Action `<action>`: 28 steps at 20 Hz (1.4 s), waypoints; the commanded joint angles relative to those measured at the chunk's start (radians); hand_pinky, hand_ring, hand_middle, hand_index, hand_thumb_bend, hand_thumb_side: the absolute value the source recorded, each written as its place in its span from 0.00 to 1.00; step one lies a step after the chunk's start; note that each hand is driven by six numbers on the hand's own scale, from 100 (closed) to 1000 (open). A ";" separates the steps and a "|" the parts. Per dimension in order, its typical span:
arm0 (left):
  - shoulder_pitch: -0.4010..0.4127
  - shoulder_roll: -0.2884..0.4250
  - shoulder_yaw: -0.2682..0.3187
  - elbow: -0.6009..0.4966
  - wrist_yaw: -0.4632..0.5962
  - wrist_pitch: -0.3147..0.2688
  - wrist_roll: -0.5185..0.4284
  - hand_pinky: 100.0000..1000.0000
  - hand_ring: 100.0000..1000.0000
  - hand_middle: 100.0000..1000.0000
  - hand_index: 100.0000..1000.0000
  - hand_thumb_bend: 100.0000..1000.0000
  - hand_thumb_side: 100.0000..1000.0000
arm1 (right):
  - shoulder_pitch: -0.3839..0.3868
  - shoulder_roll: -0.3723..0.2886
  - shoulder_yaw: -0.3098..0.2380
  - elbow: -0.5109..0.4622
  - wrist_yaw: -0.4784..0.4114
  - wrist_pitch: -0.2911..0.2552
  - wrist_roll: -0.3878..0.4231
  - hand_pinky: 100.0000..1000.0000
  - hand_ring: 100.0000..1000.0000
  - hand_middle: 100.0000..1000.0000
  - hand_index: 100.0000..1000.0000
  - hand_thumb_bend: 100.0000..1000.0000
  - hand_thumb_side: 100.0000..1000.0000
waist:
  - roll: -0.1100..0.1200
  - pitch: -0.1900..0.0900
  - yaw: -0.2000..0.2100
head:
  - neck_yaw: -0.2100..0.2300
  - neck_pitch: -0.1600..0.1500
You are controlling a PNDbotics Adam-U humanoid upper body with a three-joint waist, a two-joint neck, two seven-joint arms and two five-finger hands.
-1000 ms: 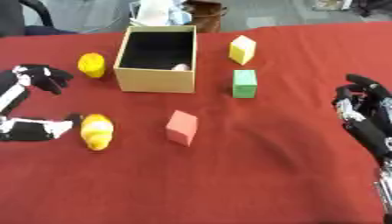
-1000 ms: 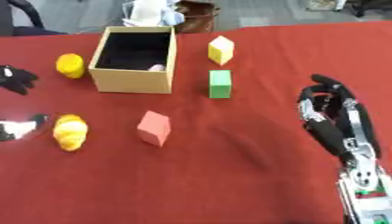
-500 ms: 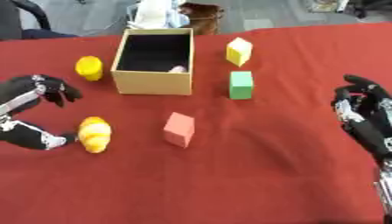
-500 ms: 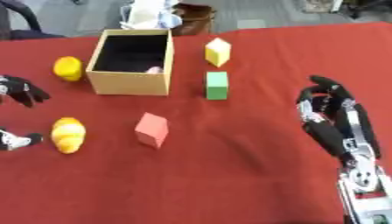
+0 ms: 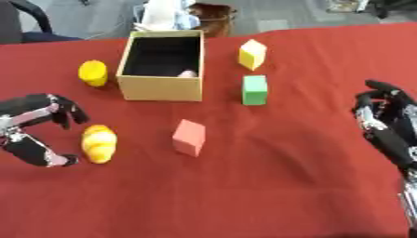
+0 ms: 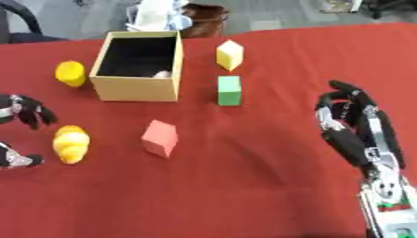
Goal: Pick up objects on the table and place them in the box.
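While bracketing the lumpy yellow bread-like object (image 5: 98,143) at nine o'clock: black left hand (image 5: 36,130) open-curled, not yet grasping. Tan cardboard box (image 5: 161,88) at eleven. Right hand (image 6: 352,125) idle, relaxed, at three.

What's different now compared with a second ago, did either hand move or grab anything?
The left hand has lowered its open fingers and thumb beside the yellow bread-shaped piece, bracketing it from the left without clearly touching it. Nothing is grabbed yet. The right hand rests at the right edge as before; the box and the blocks have not moved.
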 commanded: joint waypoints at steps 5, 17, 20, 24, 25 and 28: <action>-0.058 -0.038 -0.026 0.082 -0.072 0.000 0.020 0.69 0.61 0.65 0.78 0.48 0.00 | -0.007 -0.014 -0.001 -0.009 0.002 -0.001 0.003 0.57 0.55 0.60 0.81 0.00 0.37 | 0.010 -0.030 -0.002 | -0.003 -0.008; -0.115 -0.111 -0.059 0.192 -0.164 -0.036 0.046 0.66 0.56 0.60 0.74 0.45 0.00 | -0.007 -0.011 -0.001 -0.008 0.000 -0.001 0.003 0.57 0.55 0.60 0.81 0.00 0.38 | 0.006 -0.028 -0.006 | -0.006 -0.007; -0.120 -0.116 -0.060 0.192 -0.184 -0.035 0.084 0.58 0.45 0.47 0.63 0.32 0.00 | -0.006 -0.011 -0.001 -0.008 0.000 -0.001 0.003 0.57 0.55 0.60 0.81 0.00 0.38 | 0.006 -0.028 -0.006 | -0.005 -0.006; -0.117 -0.111 -0.046 0.160 -0.184 -0.034 0.118 0.50 0.34 0.35 0.51 0.28 0.00 | -0.006 -0.011 -0.002 -0.008 0.000 -0.001 0.002 0.57 0.55 0.60 0.81 0.00 0.38 | 0.007 -0.028 -0.007 | -0.006 -0.006; -0.117 -0.107 -0.038 0.144 -0.182 -0.033 0.121 0.50 0.34 0.35 0.50 0.28 0.00 | -0.006 -0.011 -0.002 -0.008 0.000 -0.001 0.002 0.57 0.55 0.60 0.81 0.00 0.38 | 0.007 -0.028 -0.007 | -0.007 -0.006; -0.139 -0.078 -0.019 0.084 -0.191 -0.039 0.113 0.51 0.34 0.34 0.50 0.30 0.00 | -0.005 -0.012 -0.002 -0.007 0.000 -0.001 0.002 0.57 0.55 0.60 0.81 0.00 0.38 | 0.008 -0.029 -0.007 | -0.007 -0.006</action>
